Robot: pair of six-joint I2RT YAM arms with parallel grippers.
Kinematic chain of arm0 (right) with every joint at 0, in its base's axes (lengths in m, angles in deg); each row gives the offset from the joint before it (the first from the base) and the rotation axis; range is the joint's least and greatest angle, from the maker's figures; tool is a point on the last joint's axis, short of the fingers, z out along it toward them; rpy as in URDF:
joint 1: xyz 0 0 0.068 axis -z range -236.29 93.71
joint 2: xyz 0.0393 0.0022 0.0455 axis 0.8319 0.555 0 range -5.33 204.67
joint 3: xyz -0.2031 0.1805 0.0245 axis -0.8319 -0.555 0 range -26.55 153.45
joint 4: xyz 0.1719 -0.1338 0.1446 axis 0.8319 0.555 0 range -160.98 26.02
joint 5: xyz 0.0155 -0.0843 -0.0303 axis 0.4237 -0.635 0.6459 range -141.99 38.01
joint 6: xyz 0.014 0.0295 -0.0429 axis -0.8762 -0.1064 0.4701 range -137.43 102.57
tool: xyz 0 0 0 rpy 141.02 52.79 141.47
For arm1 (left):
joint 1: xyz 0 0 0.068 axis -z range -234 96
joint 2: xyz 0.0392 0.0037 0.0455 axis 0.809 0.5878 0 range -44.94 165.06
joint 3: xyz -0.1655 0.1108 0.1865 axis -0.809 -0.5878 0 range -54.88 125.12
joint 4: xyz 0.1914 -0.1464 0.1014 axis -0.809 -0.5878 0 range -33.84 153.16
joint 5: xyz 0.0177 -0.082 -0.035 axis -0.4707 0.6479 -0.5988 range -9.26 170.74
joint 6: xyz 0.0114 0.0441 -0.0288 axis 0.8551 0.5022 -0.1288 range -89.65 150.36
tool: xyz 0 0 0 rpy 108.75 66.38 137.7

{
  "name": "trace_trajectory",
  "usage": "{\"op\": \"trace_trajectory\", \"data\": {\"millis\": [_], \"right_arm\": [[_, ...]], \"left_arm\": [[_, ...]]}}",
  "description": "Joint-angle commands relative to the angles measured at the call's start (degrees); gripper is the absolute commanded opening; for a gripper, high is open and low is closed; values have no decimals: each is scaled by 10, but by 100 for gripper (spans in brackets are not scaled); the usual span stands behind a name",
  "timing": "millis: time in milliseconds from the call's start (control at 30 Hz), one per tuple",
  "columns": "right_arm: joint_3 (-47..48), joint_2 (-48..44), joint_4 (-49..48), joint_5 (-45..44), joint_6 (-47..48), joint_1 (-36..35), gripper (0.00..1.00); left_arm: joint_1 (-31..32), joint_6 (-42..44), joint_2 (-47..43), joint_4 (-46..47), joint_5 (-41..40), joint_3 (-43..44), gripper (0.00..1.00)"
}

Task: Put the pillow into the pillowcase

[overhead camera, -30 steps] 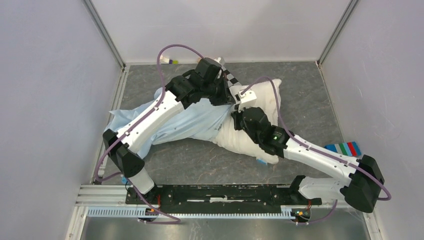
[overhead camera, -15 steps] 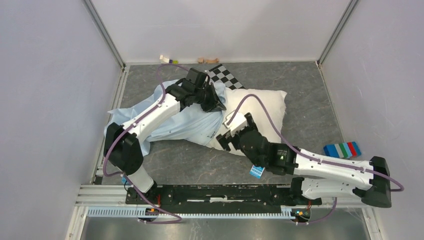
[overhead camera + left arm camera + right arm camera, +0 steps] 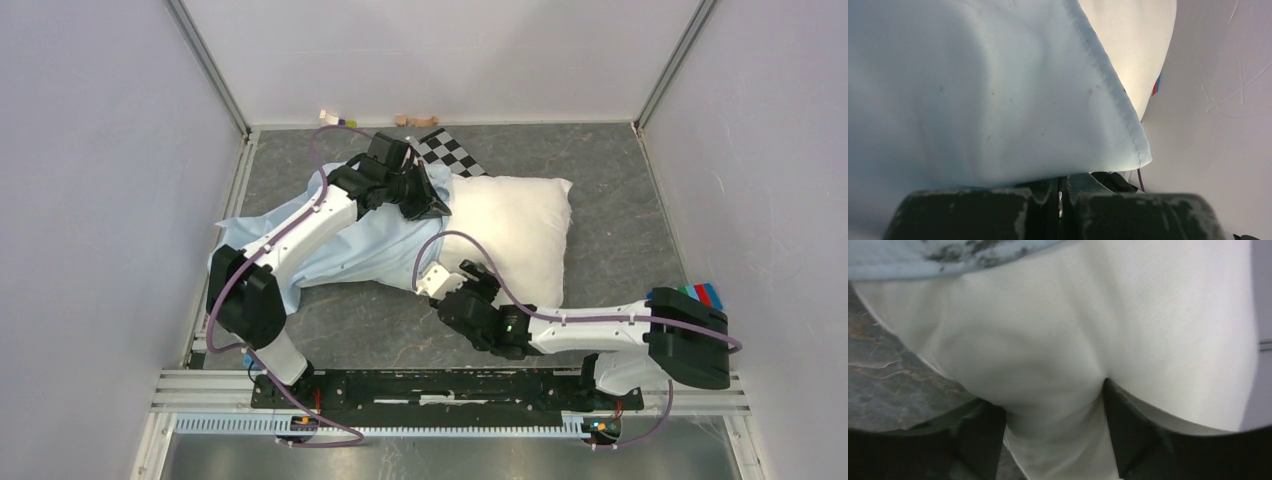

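Observation:
The cream-white pillow [image 3: 515,230] lies right of centre on the table, its left end tucked into the light-blue pillowcase [image 3: 365,245]. My left gripper [image 3: 432,203] is at the pillowcase's mouth on top of the pillow. In the left wrist view the gripper [image 3: 1060,187] is shut on the pillowcase [image 3: 973,90] near its stitched hem, with the pillow [image 3: 1133,40] beyond. My right gripper [image 3: 465,280] is at the pillow's near-left corner. In the right wrist view it [image 3: 1055,440] is open, fingers wide apart, and a bulge of pillow [image 3: 1098,315] sits between them.
A black-and-white checkerboard panel [image 3: 450,152] lies behind the pillow. A striped coloured block [image 3: 697,293] peeks out behind the right arm's elbow. Small objects [image 3: 337,119] sit by the back wall. Enclosure walls close in on three sides. Grey table [image 3: 888,385] shows beside the pillow.
My right gripper opened, left the top of the pillow and drew back to its near-left corner. The left arm shifted slightly left with the pillowcase, uncovering the checkerboard.

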State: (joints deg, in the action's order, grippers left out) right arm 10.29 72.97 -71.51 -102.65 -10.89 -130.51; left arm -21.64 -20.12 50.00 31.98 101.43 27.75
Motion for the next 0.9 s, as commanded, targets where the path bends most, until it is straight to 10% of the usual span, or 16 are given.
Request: {"op": "trace_trajectory", "data": {"millis": [0, 100, 300, 533, 867], "right_arm": [[74, -16, -44, -27, 13, 33, 49], [153, -32, 3, 8, -5, 33, 0], [290, -50, 109, 114, -64, 63, 0], [369, -45, 167, 288, -173, 174, 0], [458, -6, 190, 399, -214, 233, 0]], "left_arm": [[-5, 19, -23, 21, 5, 31, 2], [-4, 34, -31, 6, -1, 51, 2], [20, 91, -45, -61, -60, 138, 19], [51, 163, -116, -157, -212, 223, 86], [130, 137, -310, -204, -422, -62, 87]]}}
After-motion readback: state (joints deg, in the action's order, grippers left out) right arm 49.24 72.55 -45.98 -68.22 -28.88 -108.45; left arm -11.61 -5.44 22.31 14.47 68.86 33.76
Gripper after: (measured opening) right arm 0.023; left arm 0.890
